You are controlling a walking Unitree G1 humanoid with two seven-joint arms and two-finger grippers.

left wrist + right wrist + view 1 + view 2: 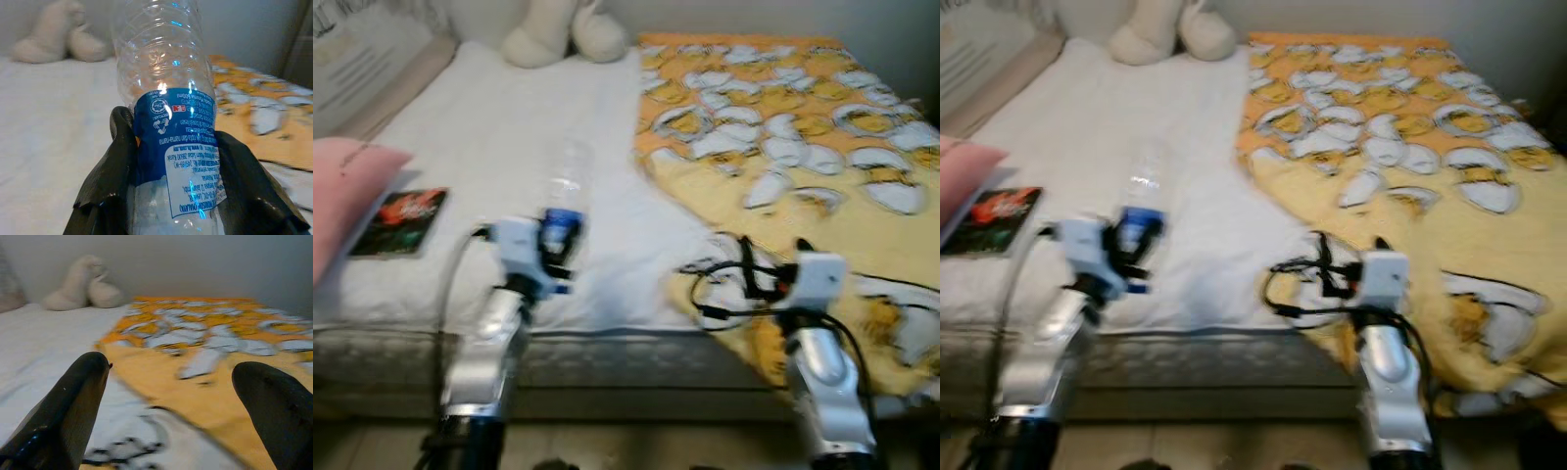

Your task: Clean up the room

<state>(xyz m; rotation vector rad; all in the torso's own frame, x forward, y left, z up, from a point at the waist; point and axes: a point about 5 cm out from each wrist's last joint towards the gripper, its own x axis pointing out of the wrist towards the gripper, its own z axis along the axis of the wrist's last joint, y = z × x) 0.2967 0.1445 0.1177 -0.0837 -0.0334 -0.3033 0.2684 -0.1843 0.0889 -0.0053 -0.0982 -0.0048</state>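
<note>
A clear plastic bottle (pixel 564 201) with a blue label is held upside down in my left gripper (pixel 556 247), which is shut on its lower half above the bed's front edge. The left wrist view shows the bottle (pixel 168 107) clamped between both black fingers (pixel 110 171). My right gripper (pixel 773 262) is open over the yellow patterned blanket (pixel 822 147). In the right wrist view its fingers (pixel 73 406) stand wide apart with nothing between them.
A white-sheeted bed (pixel 509 137) stretches ahead, with a white plush toy (pixel 563 34) at its far end. A dark card or booklet (pixel 401 220) and a pink pillow (pixel 342 191) lie at the left. The mattress edge (pixel 607 357) runs close in front.
</note>
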